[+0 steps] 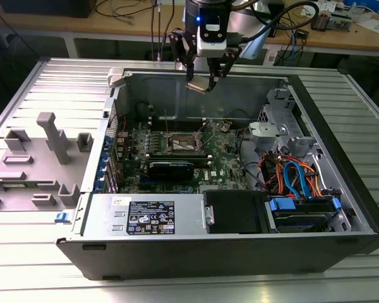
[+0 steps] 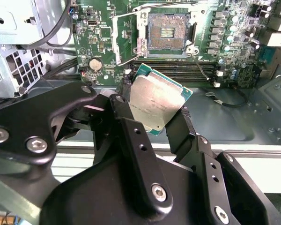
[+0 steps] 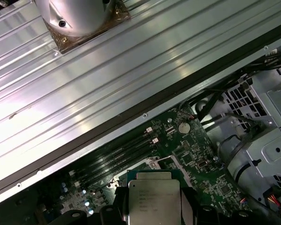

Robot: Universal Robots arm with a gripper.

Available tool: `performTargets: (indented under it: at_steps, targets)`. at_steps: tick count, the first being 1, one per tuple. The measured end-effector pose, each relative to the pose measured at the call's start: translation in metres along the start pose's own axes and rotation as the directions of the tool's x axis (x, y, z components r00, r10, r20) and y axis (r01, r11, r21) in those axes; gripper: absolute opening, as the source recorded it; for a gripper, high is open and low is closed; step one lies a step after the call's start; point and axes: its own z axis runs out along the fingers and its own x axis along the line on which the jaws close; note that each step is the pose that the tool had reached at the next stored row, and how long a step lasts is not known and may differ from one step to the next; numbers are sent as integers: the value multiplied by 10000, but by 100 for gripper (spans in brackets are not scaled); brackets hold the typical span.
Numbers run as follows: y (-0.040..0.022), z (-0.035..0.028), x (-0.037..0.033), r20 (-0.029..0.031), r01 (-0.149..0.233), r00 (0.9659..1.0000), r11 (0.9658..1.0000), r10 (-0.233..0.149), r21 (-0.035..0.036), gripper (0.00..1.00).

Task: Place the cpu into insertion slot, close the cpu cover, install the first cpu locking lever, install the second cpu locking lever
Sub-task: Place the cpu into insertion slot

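High at the centre of the exterior view, noted gripper (image 1: 201, 82) clenched on cpu (image 1: 198, 84), up over the far wall of the open case (image 1: 177, 252). Found cpu tilted there, clear of everything beneath. Spotted slot (image 1: 181, 143) lower down on the green board (image 1: 224, 167), near frame centre, well apart from cpu. Logged a long black card (image 1: 170, 169) just below slot in the same view, and blue and orange cables (image 1: 297, 177) toward the exterior view's right. Marked grey plastic fixtures (image 1: 50, 139) on the ribbed table (image 1: 50, 82) at the exterior view's left.

From the second wrist view, saw black fingers (image 2: 126, 117) pressed on two opposite edges of cpu (image 2: 154, 103), silver top facing camera, green rim showing. Saw slot (image 2: 166, 32) uncovered beyond it, contact field bare, memory slots (image 2: 178, 70) between slot and cpu. From the first wrist view, caught cpu (image 3: 153, 204) over board (image 3: 196, 159), ribbed table (image 3: 107, 70) beyond the case edge.
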Motion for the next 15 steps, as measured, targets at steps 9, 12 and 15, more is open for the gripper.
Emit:
performTargets:
  at_steps: [9,12,15]
  targets:
    - [0,0,0,23,-267,9996,9996,267,-5,54]
    - [0,0,0,30,-356,9994,9994,356,-7,54]
    - [0,0,0,36,-430,9991,9991,430,-9,54]
